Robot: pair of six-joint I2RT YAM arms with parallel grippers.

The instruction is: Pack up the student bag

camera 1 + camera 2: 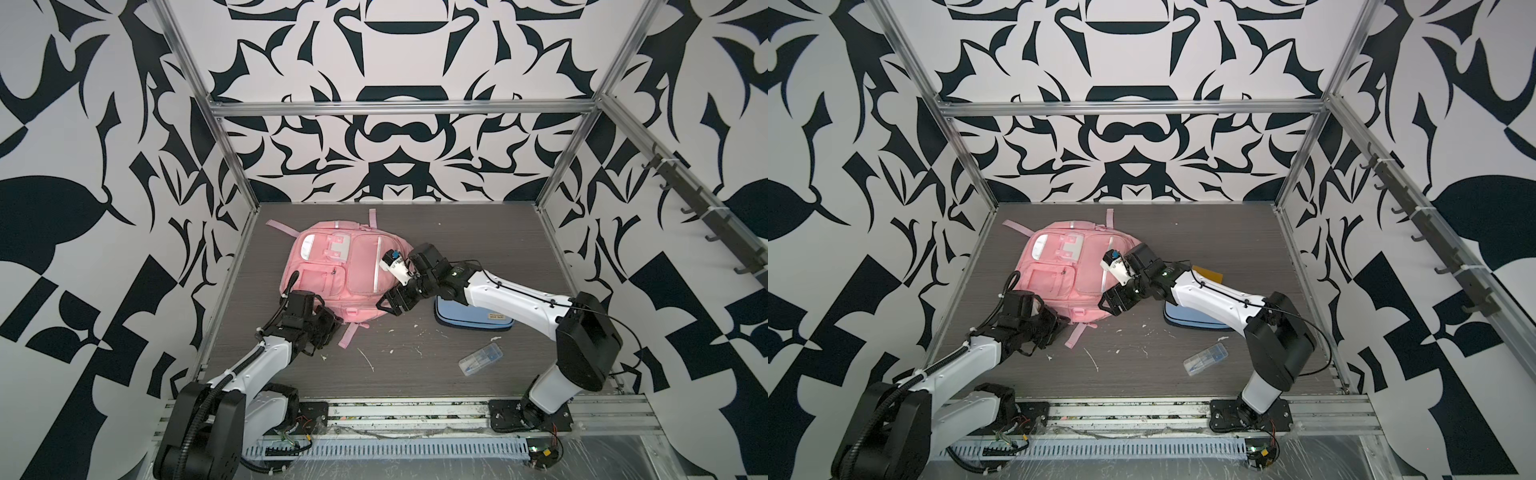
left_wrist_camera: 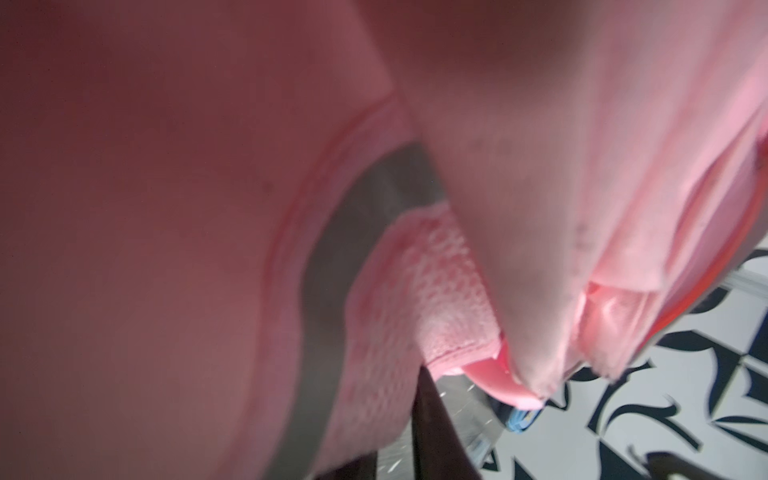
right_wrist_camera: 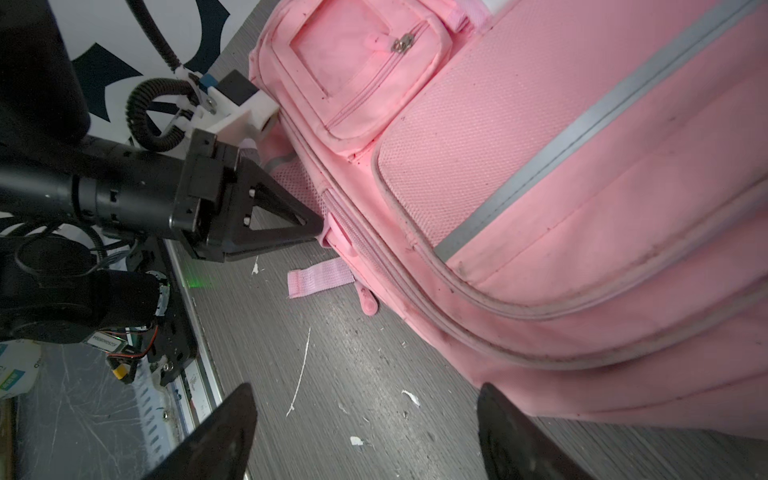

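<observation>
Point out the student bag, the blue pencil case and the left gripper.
student bag [image 1: 357, 270]: a top view, on its pink front panel.
pencil case [image 1: 467, 319]: a top view, on its light-blue side.
left gripper [image 3: 319, 231]: right wrist view, at its fingertips against the bag's edge.

Black-and-white patterned walls [image 1: 395, 137] enclose a dark grey wood-grain tabletop [image 1: 415, 374] on three sides. Aluminium frame bars [image 1: 399, 108] edge the enclosure. A row of dark hooks [image 1: 692, 203] lines the right-hand rail. Lighting is even.
</observation>
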